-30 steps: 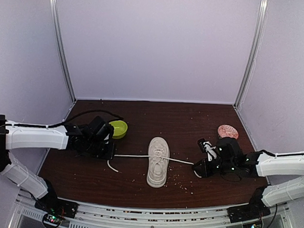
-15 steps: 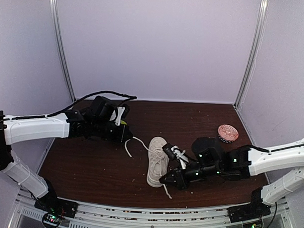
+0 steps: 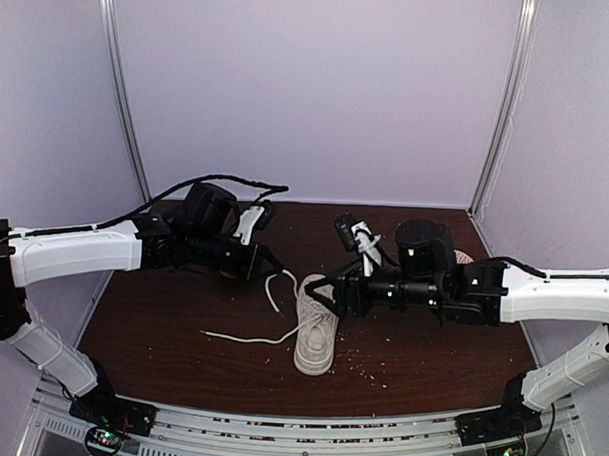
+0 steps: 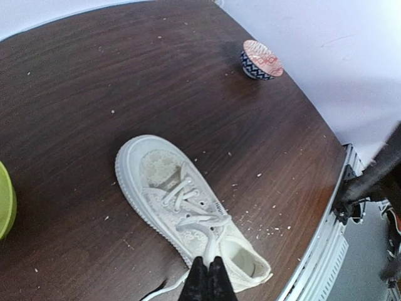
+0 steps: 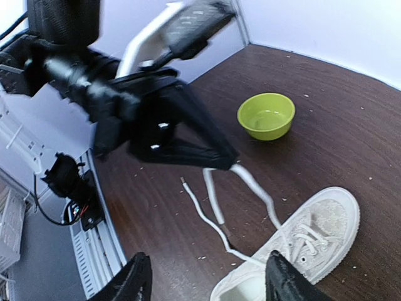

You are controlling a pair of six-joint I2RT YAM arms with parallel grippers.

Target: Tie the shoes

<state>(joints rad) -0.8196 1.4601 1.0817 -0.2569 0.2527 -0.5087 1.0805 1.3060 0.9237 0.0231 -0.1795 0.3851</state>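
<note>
The off-white sneaker [image 3: 316, 333] lies in the middle of the table, toe toward the back. My left gripper [image 3: 280, 269] hangs just left of the shoe's toe, shut on one white lace [image 5: 250, 182] that runs down to the eyelets. In the left wrist view the black fingertips [image 4: 199, 283] pinch that lace above the sneaker [image 4: 182, 200]. My right gripper [image 3: 322, 294] hovers over the shoe's front with its jaws wide apart and nothing between them [image 5: 210, 282]. The other lace [image 3: 246, 337] lies slack on the table, left of the shoe.
A lime green bowl [image 5: 266, 116] sits at the back left, beyond the left gripper. A small red-patterned bowl [image 4: 261, 59] stands at the back right near the wall. Crumbs are scattered on the brown tabletop [image 3: 420, 352]. The metal rail [image 3: 278, 427] runs along the near edge.
The right gripper has opened and let go of its lace, which now lies slack left of the shoe. The right arm swung back over the shoe. The left gripper moved slightly right, still gripping.
</note>
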